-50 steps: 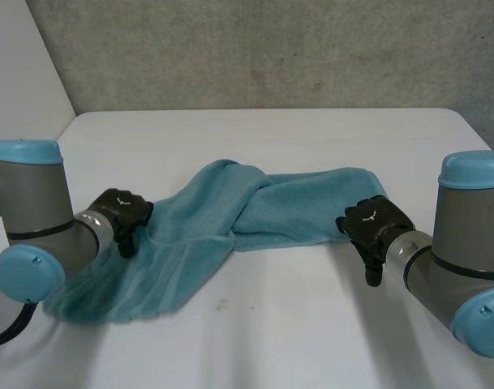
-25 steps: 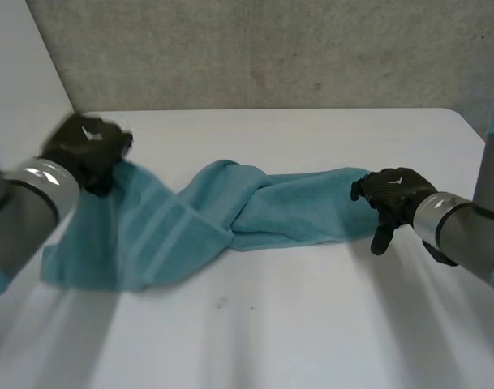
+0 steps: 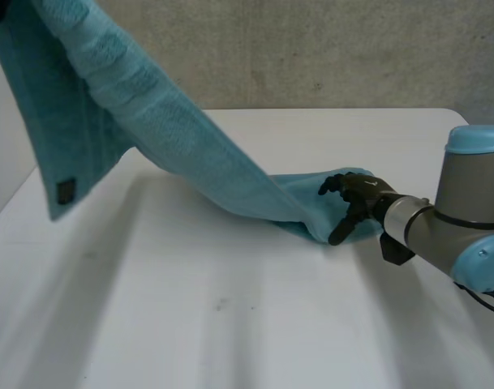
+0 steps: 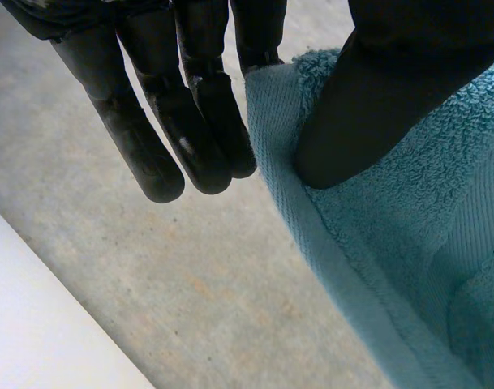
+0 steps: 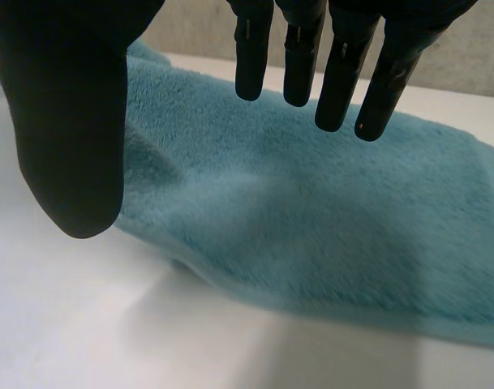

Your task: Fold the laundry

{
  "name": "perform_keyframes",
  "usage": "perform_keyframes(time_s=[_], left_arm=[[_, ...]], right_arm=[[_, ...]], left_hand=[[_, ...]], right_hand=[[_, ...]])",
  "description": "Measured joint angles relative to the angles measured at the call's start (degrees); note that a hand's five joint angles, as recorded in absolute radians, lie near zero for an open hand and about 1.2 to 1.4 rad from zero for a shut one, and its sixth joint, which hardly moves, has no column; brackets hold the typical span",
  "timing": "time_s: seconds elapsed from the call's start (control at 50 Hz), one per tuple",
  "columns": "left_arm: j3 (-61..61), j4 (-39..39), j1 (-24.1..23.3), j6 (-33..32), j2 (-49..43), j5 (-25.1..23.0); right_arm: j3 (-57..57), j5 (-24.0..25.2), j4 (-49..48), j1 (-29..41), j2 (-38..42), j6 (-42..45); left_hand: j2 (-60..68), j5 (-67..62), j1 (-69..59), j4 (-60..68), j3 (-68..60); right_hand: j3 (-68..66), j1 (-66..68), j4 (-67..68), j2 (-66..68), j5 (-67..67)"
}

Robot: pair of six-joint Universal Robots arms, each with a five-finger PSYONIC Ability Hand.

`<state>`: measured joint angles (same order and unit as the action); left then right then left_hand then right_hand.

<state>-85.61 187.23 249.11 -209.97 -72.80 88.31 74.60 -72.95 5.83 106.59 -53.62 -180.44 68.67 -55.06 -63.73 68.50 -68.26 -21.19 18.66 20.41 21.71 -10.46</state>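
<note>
My left robot hand (image 4: 376,89) clamps one end of a teal towel (image 3: 190,146) high beyond the upper left of the frame. Its thumb presses into the pile just inside the hemmed edge, and its straight fingers (image 4: 206,138) lie on the far side of that edge.

My right robot hand (image 3: 356,198) sits right of centre at the towel's other end, which lies on the white worktop (image 3: 230,324). Its fingers are spread and relaxed, holding nothing. I cannot tell whether the fingertips touch the cloth.

The head view takes in the towel's sweep except its raised end. It also shows a small dark label (image 3: 66,192) near the low corner of a flap hanging at the left of the frame. The left wrist view shows the pinch and the hem up close. The right wrist view shows the thumb well apart from the fingers (image 5: 299,57), with fluffy pile under the palm and bare worktop beside the thumb.

The towel's long axis runs diagonally, from the upper left corner down to the worktop at right of centre.
</note>
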Motion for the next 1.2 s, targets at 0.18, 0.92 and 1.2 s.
perform_keyframes(time_s=[0.18,0.92,1.2], left_arm=[[2.4,2.4,0.5,4.4,-0.7,0.3],[-6.9,1.6,15.7,10.1,-17.1,-1.3],[-6.3,0.9,8.2,8.6,-38.4,-2.0]], right_arm=[[-3.6,-0.7,-3.4,4.8,5.0,-3.4],[-2.3,-14.0,18.9,-2.3,-29.0,43.6],[-2.5,-15.5,22.3,-1.2,-12.5,52.4]], left_hand=[[0.0,0.0,0.0,0.0,0.0],[0.1,0.0,0.0,0.0,-0.1],[0.1,0.0,-0.2,0.0,-0.1]], right_hand=[[0.0,0.0,0.0,0.0,0.0],[-46.6,37.4,47.9,45.8,-45.7],[-46.6,37.4,47.9,45.8,-46.2]])
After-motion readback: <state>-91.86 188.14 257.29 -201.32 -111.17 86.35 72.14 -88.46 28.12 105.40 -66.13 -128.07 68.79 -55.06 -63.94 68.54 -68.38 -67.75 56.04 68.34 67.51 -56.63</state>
